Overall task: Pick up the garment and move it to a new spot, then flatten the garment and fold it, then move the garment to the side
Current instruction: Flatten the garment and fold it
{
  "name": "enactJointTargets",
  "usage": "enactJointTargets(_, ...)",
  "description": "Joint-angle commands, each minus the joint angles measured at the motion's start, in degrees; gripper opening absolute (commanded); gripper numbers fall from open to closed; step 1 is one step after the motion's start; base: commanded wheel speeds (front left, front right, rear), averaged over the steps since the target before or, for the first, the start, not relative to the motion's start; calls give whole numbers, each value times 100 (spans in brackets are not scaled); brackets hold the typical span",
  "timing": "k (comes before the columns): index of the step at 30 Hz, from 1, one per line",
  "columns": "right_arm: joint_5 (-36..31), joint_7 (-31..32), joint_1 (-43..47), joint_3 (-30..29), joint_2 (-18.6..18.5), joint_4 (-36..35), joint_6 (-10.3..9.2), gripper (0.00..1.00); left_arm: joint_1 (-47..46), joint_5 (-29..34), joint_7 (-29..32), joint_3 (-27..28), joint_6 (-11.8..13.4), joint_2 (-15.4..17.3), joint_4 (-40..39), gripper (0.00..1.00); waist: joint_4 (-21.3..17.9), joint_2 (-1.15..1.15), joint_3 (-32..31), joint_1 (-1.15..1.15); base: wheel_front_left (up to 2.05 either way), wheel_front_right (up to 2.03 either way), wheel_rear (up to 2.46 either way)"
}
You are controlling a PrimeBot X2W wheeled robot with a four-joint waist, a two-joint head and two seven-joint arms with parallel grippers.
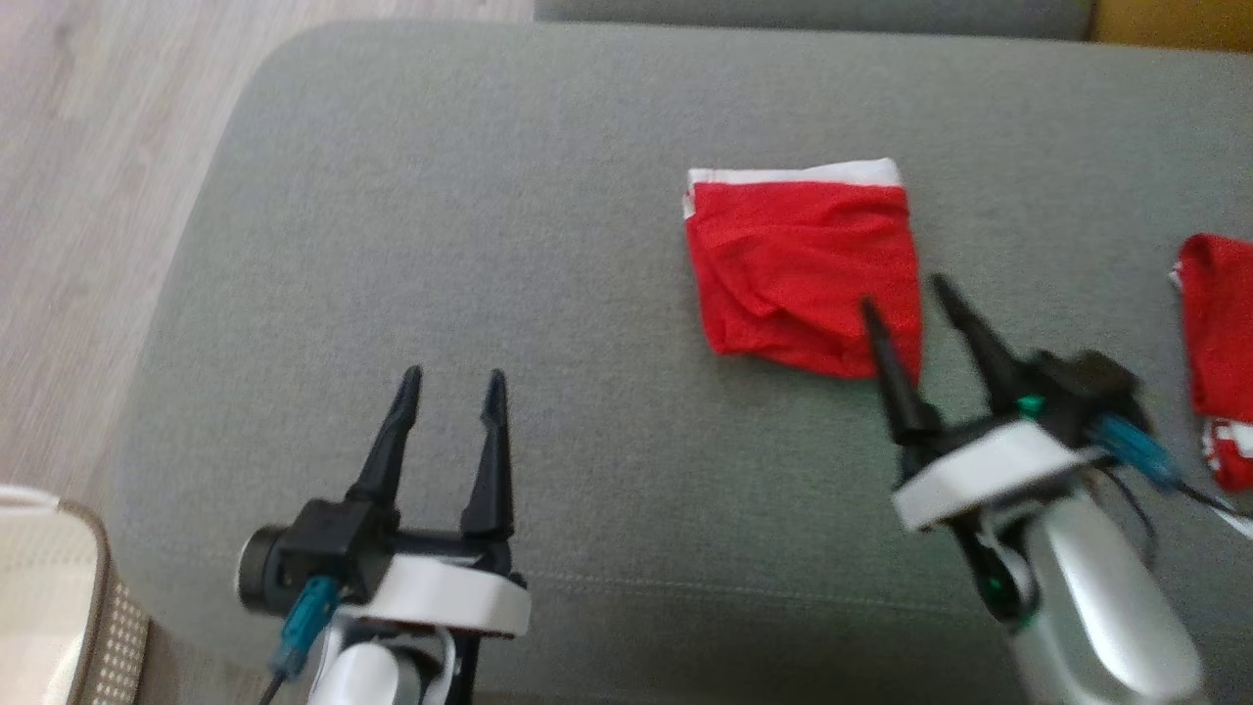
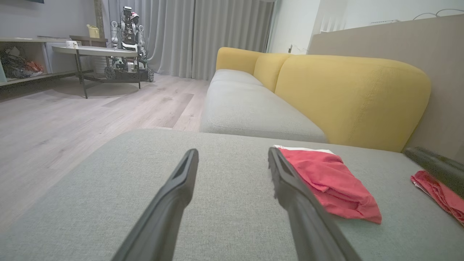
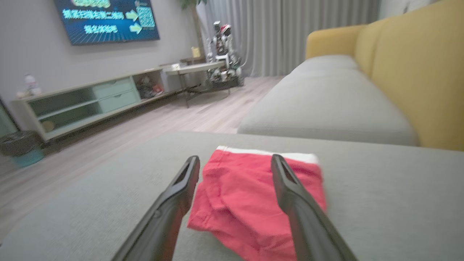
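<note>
The garment (image 1: 803, 269) is red with a white band along its far edge, folded into a rough square on the grey cushion (image 1: 489, 225). It also shows in the left wrist view as the garment (image 2: 326, 181) and in the right wrist view as the garment (image 3: 239, 195). My right gripper (image 1: 905, 294) hovers open just over the garment's near right corner, fingers apart and holding nothing; in its own view the right gripper (image 3: 235, 163) straddles the red cloth. To the left, my left gripper (image 1: 452, 380) stands open over bare cushion, apart from the garment.
A second red cloth (image 1: 1219, 352) lies at the right edge of the cushion. A pale basket (image 1: 49, 587) stands at the lower left by the wooden floor (image 1: 88, 196). Yellow sofa backs (image 2: 348, 94) rise behind the cushion.
</note>
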Motion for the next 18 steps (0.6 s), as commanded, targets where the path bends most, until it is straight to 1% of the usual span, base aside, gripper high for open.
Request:
enactJointTargets(1,-155,-75,150,-130,124,-430,-1,100,-60,52,-30,248,56,-4,-248,100,-143,0,-167,0,0,0,0)
enactJointTargets(4,-549,-76,764,-745,217,-1160,-1,100,176,71,-30,367,99,-4,-362,100,-230,0,-308,0,0,0,0)
enactJointTargets(6,-777,-76,1150,-1037,256,-1555,-1,100,337,102,-30,435,96,-4,-430,100,-267,0,-404,0,0,0,0)
enactJointTargets(9,-942,-77,1694,-1358,309,-2010,-1,100,601,199,-30,543,65,-4,-521,100,-315,0,-551,0,0,0,0)
enactJointTargets(13,-997,-77,2262,-1398,345,-2367,-1,100,962,372,-30,640,46,-4,-634,100,-405,0,-671,0,0,0,0)
enactJointTargets(18,-933,-77,2554,-1330,353,-2474,-1,100,1223,516,-30,692,34,-4,-653,100,-515,0,-757,0,0,0,0)
